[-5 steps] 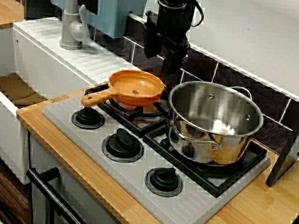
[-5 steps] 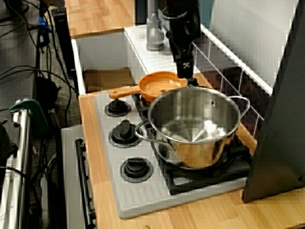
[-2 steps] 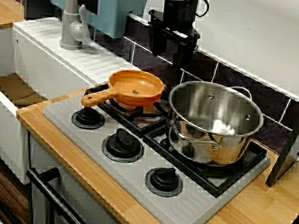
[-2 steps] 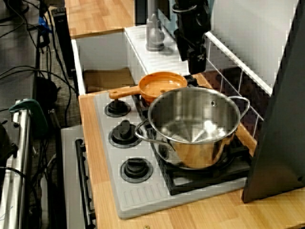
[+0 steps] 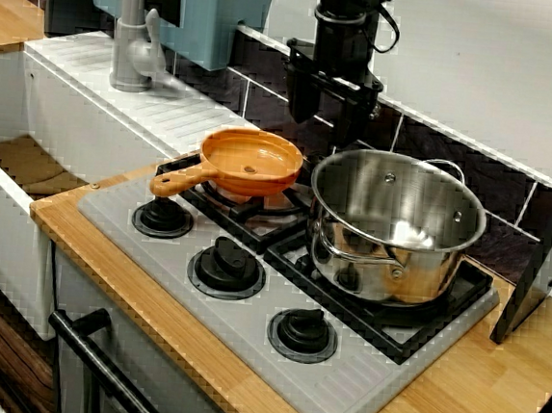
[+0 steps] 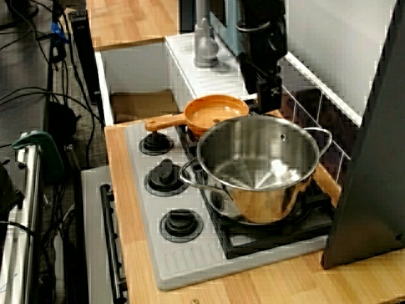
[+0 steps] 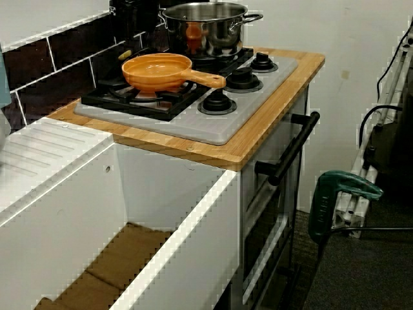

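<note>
When I checked the front view, the gripper (image 5: 324,124) hung empty, fingers apart, just behind the orange pan (image 5: 251,161) and beside the steel pot (image 5: 395,222). The side view showed the pan's handle running away from it, toward the knobs (image 6: 156,144). From the sink side I couldn't make the gripper out.

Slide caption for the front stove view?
Open black gripper hovers behind round orange pan and shiny steel pot on grey hob.

1. A grey hob plate (image 5: 367,381) lies on a wooden counter (image 5: 472,398), with three black knobs (image 5: 226,265) along its near edge.
2. A grey faucet (image 5: 127,29) stands far left, beside a white sink (image 7: 181,219).
3. A black oven handle (image 7: 293,150) runs below the counter.
4. A green clamp (image 7: 332,203) sits low beside the oven.
</note>
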Controlling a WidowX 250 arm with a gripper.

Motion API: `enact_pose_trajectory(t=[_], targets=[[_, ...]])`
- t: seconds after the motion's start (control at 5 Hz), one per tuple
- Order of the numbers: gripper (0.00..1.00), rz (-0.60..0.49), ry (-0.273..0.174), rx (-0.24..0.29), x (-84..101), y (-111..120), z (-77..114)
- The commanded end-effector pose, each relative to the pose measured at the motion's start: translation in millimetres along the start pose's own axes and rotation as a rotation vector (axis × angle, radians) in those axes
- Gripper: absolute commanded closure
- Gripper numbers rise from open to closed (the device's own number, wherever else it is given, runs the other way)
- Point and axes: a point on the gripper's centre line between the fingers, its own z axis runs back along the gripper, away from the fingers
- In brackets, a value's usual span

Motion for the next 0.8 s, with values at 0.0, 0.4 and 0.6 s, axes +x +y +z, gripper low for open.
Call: enact_pose_trajectory(t=[0.0, 0.4, 0.6], targets=[[0.00, 0.019, -0.054, 0.008, 23.3, -8.7, 10.5], [0.00, 0.033, -0.060, 0.015, 30.5, -11.6, 2.8], [0.00, 0.038, -0.053, 0.015, 31.1, -12.2, -1.8]])
